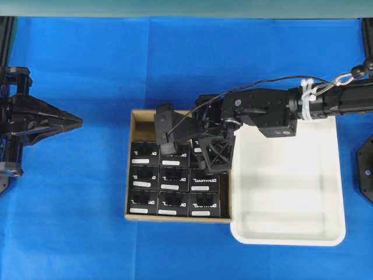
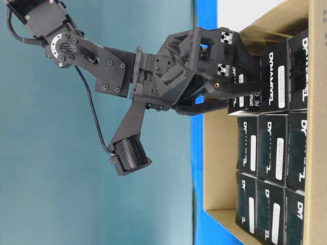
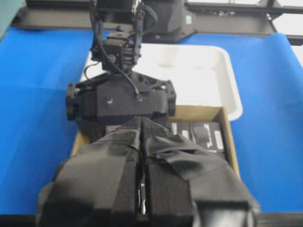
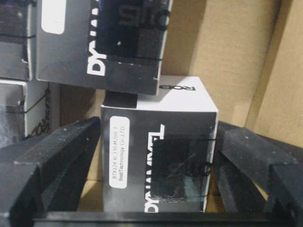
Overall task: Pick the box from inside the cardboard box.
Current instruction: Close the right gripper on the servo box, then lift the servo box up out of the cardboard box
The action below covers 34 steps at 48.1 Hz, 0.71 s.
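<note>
While the right gripper (image 4: pixel 156 189) reaches down into the cardboard box (image 1: pixel 135 119) from the right side of the overhead view, its jaws stand spread wide, one finger (image 4: pixel 52 161) on each side of a single black box (image 4: pixel 158 161). That box sits between the fingers in the right wrist view, its white label strip facing the camera. Narrow gaps seem to show on both sides of it, so the fingers look clear of its faces, though the close, dark view makes contact hard to rule out. It stands in the far right part of the carton, in the back row, with the other black boxes (image 1: pixel 173 188) packed in rows nearer and to the left. Beside the carton, touching its right wall, lies the white tray (image 1: pixel 335 233) on the blue cloth (image 1: pixel 70 204). At the left edge, the left gripper (image 3: pixel 142 142) hangs well apart from the carton, its taped fingers pressed together with nothing between them.
</note>
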{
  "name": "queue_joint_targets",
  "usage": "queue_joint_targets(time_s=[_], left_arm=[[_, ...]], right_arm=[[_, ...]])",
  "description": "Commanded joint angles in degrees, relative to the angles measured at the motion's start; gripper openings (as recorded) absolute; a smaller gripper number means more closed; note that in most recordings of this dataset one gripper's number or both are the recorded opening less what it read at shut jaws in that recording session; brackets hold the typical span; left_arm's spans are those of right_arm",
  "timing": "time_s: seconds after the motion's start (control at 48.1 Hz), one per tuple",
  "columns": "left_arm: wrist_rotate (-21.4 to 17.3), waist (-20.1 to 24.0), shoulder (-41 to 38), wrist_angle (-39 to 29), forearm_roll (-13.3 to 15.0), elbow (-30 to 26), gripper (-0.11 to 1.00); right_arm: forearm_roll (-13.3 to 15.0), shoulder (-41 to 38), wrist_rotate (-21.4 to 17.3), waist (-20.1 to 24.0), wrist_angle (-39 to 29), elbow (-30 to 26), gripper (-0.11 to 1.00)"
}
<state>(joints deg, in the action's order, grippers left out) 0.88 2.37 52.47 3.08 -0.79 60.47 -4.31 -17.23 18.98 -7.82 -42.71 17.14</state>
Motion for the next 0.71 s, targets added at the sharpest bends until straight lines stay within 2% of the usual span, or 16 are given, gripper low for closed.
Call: queue_joint_targets(time_s=[0.0, 0.083, 0.229, 0.499, 0.686], left_arm=[[0.0, 0.09, -0.26, 0.62, -0.18, -1.23, -0.02], [0.0, 0.09, -0.26, 0.53, -0.09, -1.23, -0.02], [0.0, 0.09, -0.35, 0.53, -0.18, -1.23, -0.02], [0.0, 0.09, -0.26, 0.53, -0.18, -1.23, -0.02], [0.09, 0.09, -0.35, 0.35, -0.18, -1.32, -0.02]], right_arm=[[0.0, -0.26, -0.09, -0.18, -0.53, -0.18, 0.94], [0.0, -0.26, -0.09, -0.18, -0.7, -0.18, 0.86], [0.09, -0.44, -0.53, -0.09, -0.35, -0.7, 0.62], [0.0, -0.62, -5.27, -0.09, -0.35, -1.32, 0.62], [0.0, 1.32, -6.15, -0.18, -2.29, -2.72, 0.62]])
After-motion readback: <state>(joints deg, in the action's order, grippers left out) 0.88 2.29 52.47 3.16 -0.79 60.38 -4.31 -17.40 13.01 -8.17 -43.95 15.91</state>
